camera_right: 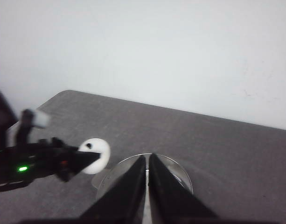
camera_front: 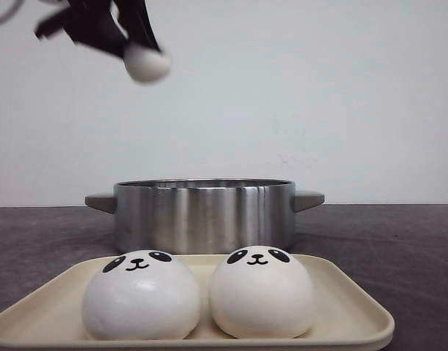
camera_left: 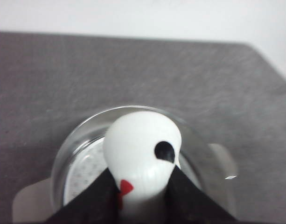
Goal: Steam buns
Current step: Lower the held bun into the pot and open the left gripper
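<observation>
the left gripper point(camera_front: 139, 45) was blurred and cut off by the front view's top edge, though its bun point(camera_front: 146, 63) was not cut off.

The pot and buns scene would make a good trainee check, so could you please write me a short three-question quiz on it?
1. How many buns lie on the tray?
2. True or false: the left gripper holds a bun above the pot.
3. The right gripper is: A) shut on a bun, B) shut and empty, C) wide open.

Key: 1. Two, one on the left and one on the right, side by side. 2. True. 3. B.
</observation>
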Robot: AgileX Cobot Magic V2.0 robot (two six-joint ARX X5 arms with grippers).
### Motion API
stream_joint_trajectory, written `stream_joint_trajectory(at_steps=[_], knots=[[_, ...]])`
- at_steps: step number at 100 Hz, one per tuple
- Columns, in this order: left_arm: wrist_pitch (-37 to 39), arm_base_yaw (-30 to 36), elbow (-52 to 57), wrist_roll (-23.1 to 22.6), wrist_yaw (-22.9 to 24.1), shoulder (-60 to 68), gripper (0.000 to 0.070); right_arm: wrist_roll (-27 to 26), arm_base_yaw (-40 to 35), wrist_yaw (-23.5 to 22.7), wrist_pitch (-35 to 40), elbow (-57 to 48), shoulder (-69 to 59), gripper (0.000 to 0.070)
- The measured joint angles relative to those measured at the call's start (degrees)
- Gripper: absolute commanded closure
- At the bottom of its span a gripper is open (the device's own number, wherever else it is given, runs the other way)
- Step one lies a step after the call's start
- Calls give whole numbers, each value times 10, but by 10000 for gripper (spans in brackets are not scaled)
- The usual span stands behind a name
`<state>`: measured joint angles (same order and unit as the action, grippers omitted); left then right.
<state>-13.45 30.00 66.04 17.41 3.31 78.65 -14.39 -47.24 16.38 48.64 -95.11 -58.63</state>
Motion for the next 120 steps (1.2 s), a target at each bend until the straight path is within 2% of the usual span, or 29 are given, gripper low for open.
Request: stream_joint_trajectory(at_steps=[36, 45, 53, 60, 70, 77, 96, 120], knots=[[-11, -21, 90, -12, -7, 205, 695, -4, -2, -6, 0, 0, -24, 698], [-10, -25, 92, -13, -7, 233, 645, -11, -13, -21, 0, 0, -23, 698], [-10, -30, 92, -13, -7, 251, 554, -16, -27, -27, 0, 0, -22, 698], [-9, -33, 92, -13, -8, 262, 413, -21, -38, -27, 0, 0, -22, 698], [-10, -35, 92, -13, -8, 274, 176, -24, -50, -26, 0, 0, -21, 698], [-9, -35, 92, -13, -14, 276, 102, -24, -54, -27, 0, 0, -21, 698], [-19, -31, 104, -13, -23, 276, 104, -24, -57, -26, 0, 0, -21, 698], [-164, -34, 207, -13, -22, 276, 108, -25, -57, -18, 36, 0, -21, 698]])
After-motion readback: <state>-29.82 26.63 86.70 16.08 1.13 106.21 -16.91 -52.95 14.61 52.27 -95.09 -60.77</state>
